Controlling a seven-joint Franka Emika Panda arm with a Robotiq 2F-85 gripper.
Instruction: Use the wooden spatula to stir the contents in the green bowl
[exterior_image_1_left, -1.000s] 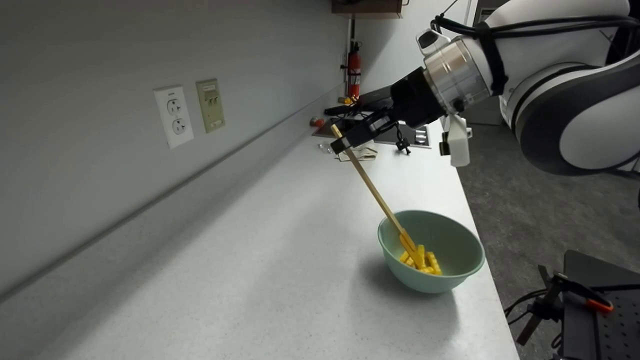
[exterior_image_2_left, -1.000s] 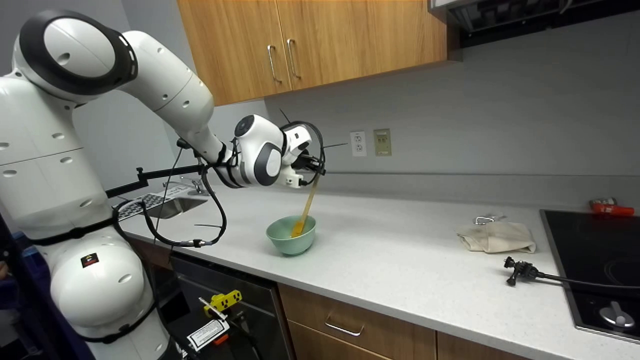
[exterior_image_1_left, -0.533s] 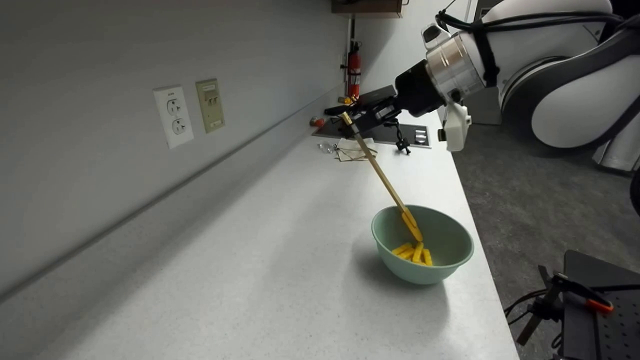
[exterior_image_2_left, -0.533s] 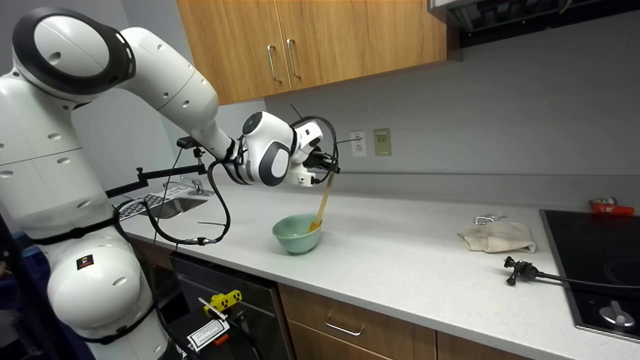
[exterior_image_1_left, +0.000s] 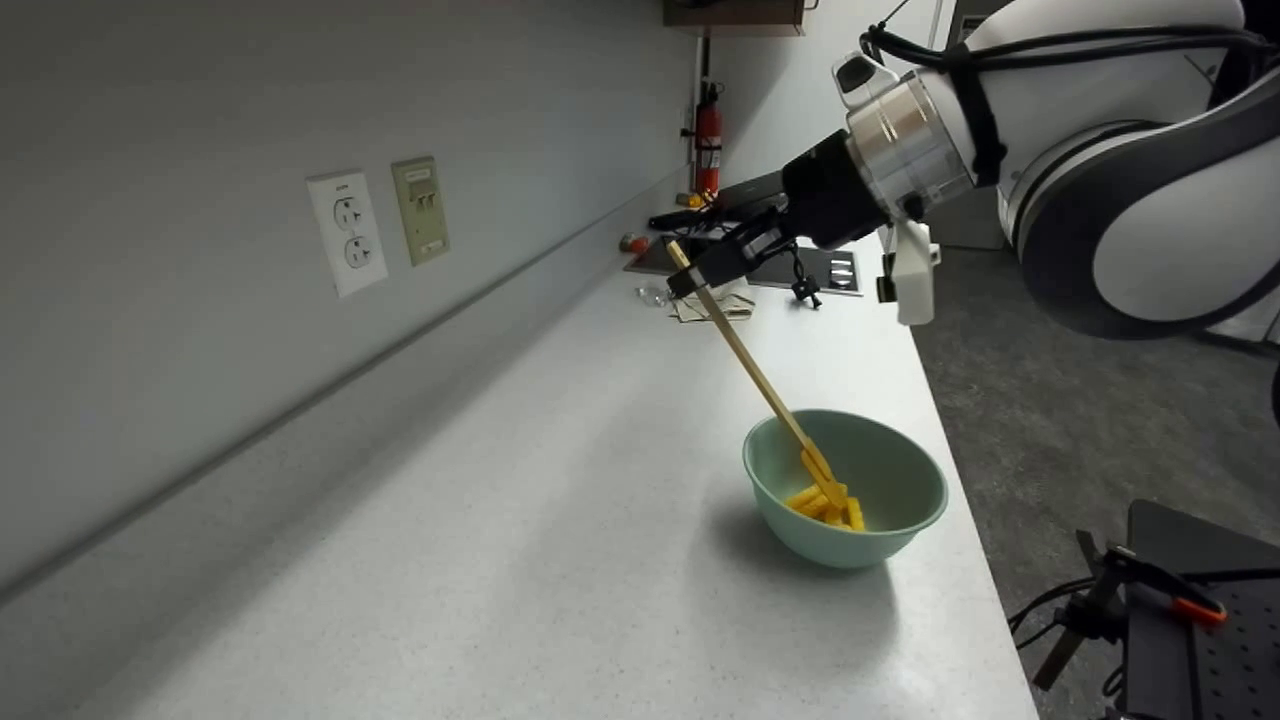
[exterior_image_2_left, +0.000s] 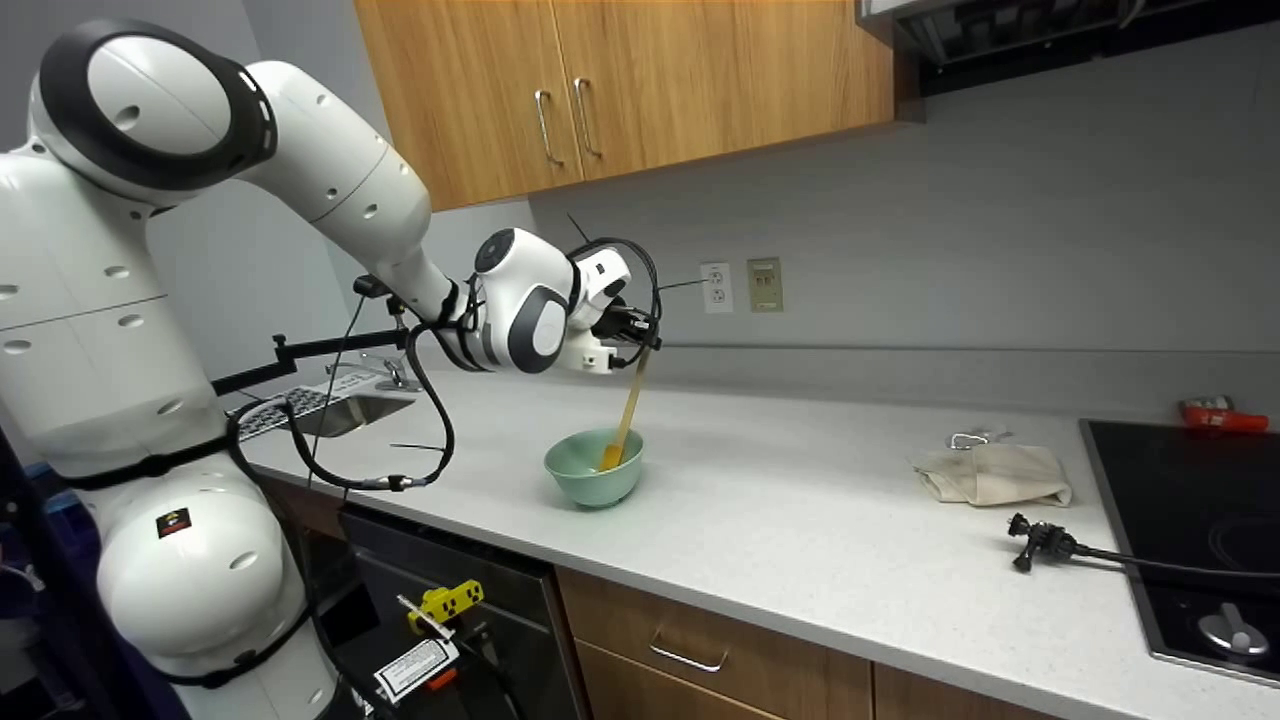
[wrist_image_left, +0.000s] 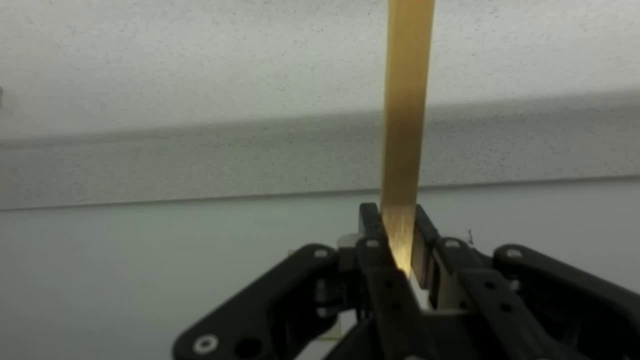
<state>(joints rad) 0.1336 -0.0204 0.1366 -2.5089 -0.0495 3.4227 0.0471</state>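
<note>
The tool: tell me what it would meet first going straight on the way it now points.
Apart from the wooden spatula it grips, the tool would probably meet the low backsplash first; depth is unclear, so it could be the counter just in front instead.

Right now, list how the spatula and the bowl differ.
The spatula is long, thin and yellowish; the bowl is round and mint-green. The spatula slants, gripped by the pincer; the bowl rests on the counter. Neither shows any pattern.
</note>
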